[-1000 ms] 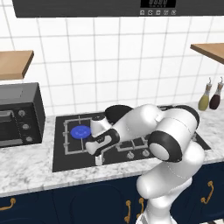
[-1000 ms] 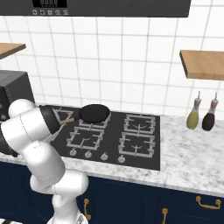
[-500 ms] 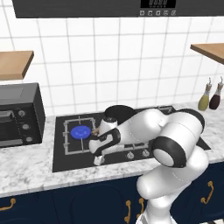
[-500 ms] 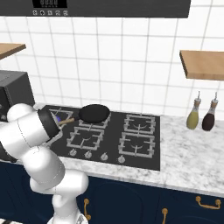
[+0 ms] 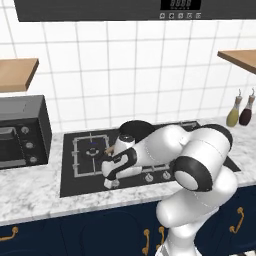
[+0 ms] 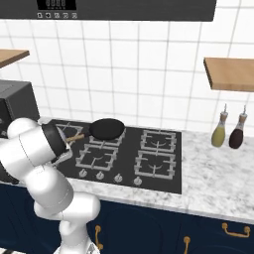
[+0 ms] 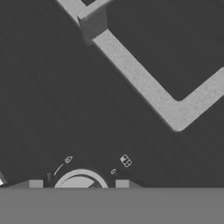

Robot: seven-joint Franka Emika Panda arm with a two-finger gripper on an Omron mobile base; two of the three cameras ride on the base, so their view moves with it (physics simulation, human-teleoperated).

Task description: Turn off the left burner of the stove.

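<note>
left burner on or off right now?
Off: no blue flame over the dark round head of the square grey wire-grate left burner on the black glass stove.

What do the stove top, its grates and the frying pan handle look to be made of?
Stove: flat black, smooth surface, looks like glass, though the render shows little gloss.
Grates: thin grey bars in squares, matte, likely metal wire or cast.
Frying pan handle: light brown against the black pan, looks like wood; no grain can be made out.
</note>
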